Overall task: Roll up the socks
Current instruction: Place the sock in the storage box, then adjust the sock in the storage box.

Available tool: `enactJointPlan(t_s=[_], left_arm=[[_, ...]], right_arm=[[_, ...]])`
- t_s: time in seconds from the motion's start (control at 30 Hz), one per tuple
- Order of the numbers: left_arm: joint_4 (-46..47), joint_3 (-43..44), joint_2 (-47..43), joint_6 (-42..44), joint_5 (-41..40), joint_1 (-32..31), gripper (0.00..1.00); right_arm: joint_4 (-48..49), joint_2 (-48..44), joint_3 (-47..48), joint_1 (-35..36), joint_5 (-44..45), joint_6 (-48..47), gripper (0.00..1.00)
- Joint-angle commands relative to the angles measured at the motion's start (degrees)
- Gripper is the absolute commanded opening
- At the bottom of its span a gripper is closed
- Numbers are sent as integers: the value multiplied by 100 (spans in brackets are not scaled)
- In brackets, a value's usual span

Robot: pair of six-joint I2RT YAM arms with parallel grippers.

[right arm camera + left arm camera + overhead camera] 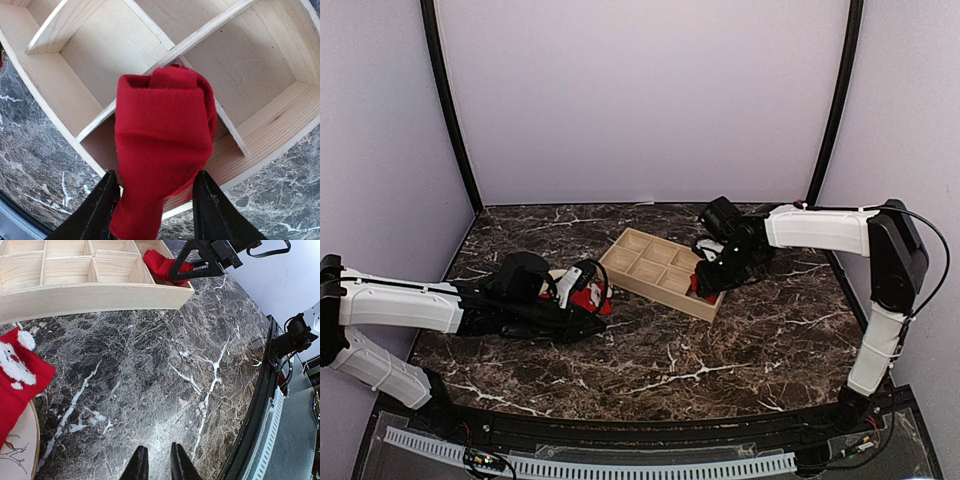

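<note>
On the near left, the left gripper (158, 450) hangs low over the dark marble table (150, 380). Its jaws are drawn almost together, leaving only a slim gap with nothing in it. The flat red sock with white markings (19, 377) lies to the left of those jaws and a little farther out. It is apart from them and untouched, spread open rather than rolled. Its near end rests on the round beige plate (22, 452), and its far end reaches onto the marble.

Farther out, toward the middle of the table, stands the pale wooden tray (90, 296), divided into compartments and set at an angle.

At the tray's near right corner, the right gripper (155, 176) has its open jaws around the rolled red sock (162, 130), without gripping it. The jaws stand fairly wide, with the lower part of the bundle between them, close to one finger and clear of the other. The roll's free end sticks out past the fingertips, over the thin divider and the corner compartment. Whether it touches the tray floor cannot be told. The other visible compartments hold nothing.
</note>
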Motion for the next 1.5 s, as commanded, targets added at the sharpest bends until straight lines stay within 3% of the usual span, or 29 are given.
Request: enactJointPlan(t_s=[0.0, 0.47, 0.53, 0.73, 0.87, 1.47], left_arm=[[-17, 20, -66, 58, 79, 30, 17], [48, -24, -65, 40, 109, 30, 17], [61, -28, -65, 28, 99, 30, 17], [84, -21, -21, 25, 115, 30, 16], [76, -31, -36, 17, 105, 30, 16], [102, -70, -90, 19, 42, 30, 16]], right_arm=[[21, -272, -67, 100, 26, 57, 46], [86, -400, -71, 193, 135, 155, 46], [119, -415, -66, 201, 189, 150, 42], [171, -294, 83, 211, 273, 99, 17], [110, -43, 150, 211, 322, 57, 13], [279, 486, -196, 23, 154, 63, 12]])
